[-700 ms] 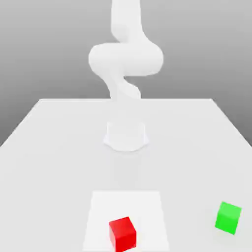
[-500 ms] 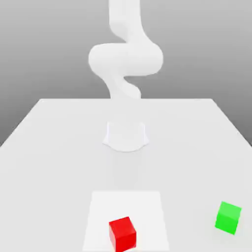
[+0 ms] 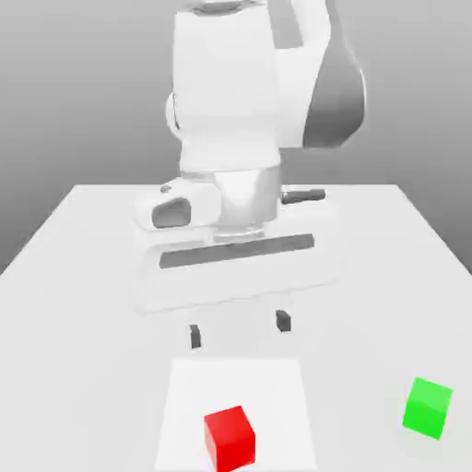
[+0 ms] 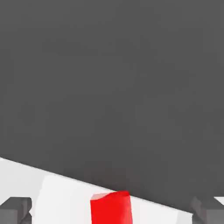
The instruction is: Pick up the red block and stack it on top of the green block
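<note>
And here are the jaws, wide apart with nothing between them, hanging above the counter near the white square patch. The red block sits towards the front of that white patch, turned askew, one corner edge facing the camera. Off towards the exterior view's right, well apart, stands the green block, also at a twist, on the bare counter. The grasp looks like the step in hand, and here's the danger: the red block's faces are skewed, so if the wrist isn't turned to match them, the fingertips could catch a corner and spin the cube or push it away. In the hand view the cube shows between the two dark fingertips, though the jaws look to have ground to cover towards it; drop too soon and they could close on air or clip its top. Squeeze it off-centre and it may tilt in the grip, and a tilted cube makes a poor landing. Then comes the stack: a small, twisted green target, so a sideways error there, or a release from too high, could send red tumbling off. Press too low, and green itself could skid!
</note>
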{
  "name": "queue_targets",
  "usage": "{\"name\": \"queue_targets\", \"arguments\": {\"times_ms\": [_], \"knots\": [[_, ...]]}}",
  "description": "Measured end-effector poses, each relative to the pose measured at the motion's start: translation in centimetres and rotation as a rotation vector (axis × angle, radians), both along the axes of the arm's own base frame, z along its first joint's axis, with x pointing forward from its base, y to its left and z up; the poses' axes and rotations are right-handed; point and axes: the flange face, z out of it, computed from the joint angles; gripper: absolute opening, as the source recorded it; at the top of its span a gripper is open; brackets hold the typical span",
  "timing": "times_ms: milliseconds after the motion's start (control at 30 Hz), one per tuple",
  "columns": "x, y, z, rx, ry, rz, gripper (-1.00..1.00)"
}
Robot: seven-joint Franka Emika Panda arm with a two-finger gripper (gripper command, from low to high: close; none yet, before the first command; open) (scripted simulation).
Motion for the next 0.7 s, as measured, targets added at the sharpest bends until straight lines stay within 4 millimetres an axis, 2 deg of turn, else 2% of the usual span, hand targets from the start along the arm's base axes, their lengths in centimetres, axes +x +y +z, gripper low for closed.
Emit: {"name": "queue_targets", "arguments": {"times_ms": [133,267,300,467,500,533,667,700], "knots": [[-1.4,-0.4,-7.0,-0.034,0.099,0.047,0.00],[-1.6,-0.5,-12.4,-0.040,0.114,0.055,0.00],[-1.6,-0.5,-13.5,-0.040,0.115,0.055,-1.00],[-1.6,-0.5,-13.5,-0.040,0.116,0.055,-1.00],[-1.7,-0.5,-14.1,-0.040,0.116,0.055,-1.00],[-1.7,-0.5,-13.7,-0.040,0.116,0.055,-1.00],[-1.6,-0.5,-9.4,-0.040,0.116,0.055,-1.00],[-1.6,0.1,-8.3,-0.039,0.116,0.067,-1.00]]}}
